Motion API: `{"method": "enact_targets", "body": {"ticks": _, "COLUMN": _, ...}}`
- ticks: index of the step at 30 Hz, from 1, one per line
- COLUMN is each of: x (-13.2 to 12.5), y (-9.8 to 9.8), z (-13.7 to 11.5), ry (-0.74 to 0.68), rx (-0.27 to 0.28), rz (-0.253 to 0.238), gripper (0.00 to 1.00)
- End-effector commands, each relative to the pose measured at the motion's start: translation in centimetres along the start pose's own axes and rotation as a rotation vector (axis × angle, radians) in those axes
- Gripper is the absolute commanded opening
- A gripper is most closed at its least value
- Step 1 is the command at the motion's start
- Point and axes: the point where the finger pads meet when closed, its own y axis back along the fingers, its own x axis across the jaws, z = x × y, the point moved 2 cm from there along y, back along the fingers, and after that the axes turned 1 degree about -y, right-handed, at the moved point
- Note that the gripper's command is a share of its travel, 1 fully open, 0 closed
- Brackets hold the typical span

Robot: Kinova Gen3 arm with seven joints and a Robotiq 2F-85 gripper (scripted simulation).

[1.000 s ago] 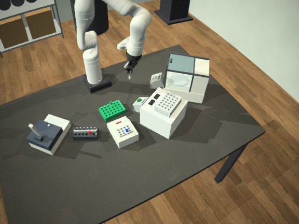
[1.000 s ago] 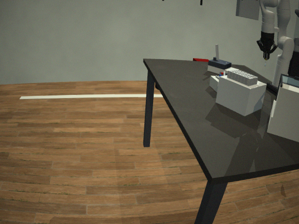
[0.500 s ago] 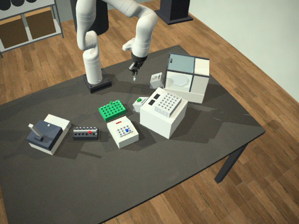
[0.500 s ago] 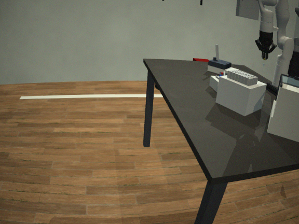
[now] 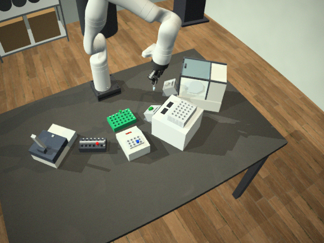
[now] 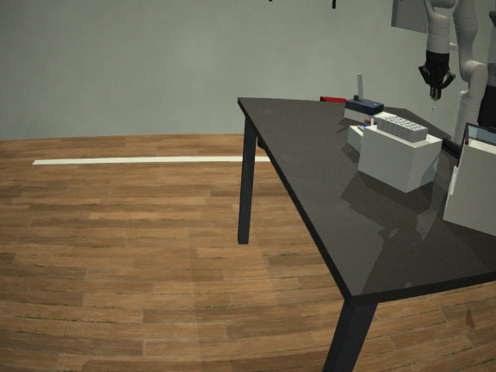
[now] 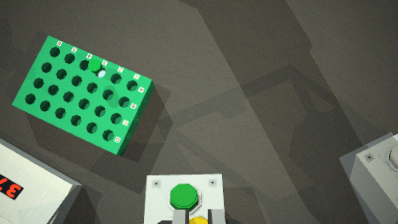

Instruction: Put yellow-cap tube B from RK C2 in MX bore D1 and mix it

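- While the arm hangs high above the dark table (image 5: 84,197), the gripper (image 5: 154,80) is pressed together on the yellow-capped tube (image 5: 154,88). In the wrist view the yellow cap (image 7: 198,220) sits between the two grey fingers, and the clear tip points straight down.
- The tube is therefore in the air, away from the green rack (image 5: 121,119). It is between the arm's base (image 5: 116,91) and the big white mixer (image 5: 174,132), near a small grey box (image 5: 170,87).
- I judge the step in hand to be the carry to the mixer, so the task is already past the grasp.
- To do it well, the tube should stay upright and high enough to pass over the small white unit with the green button (image 7: 184,196), which lies right under the wrist camera.
- The target seems to be the far corner hole of the grey holed block (image 5: 182,112), on the side of the glass-walled balance (image 5: 202,81). The arm should line up over this hole first and only then go down.
- The descent should be slow and straight, because a side push could shift the mixer, which is not fixed.
- The tube must be pushed to the bottom before it is let go.
- The green-capped tube (image 7: 95,65) in the rack belongs to somebody else and should not be touched.
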Motion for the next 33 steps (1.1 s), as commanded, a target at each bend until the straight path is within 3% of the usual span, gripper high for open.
{"method": "enact_targets", "body": {"ticks": 1, "x": 0.2, "y": 0.1, "z": 1.2, "ry": 0.002, "rx": 0.009, "rz": -0.004, "gripper": 0.1}}
{"method": "enact_targets", "body": {"ticks": 33, "x": 1.8, "y": 1.9, "z": 10.2, "ry": 0.005, "rx": 0.009, "rz": -0.005, "gripper": 0.1}}
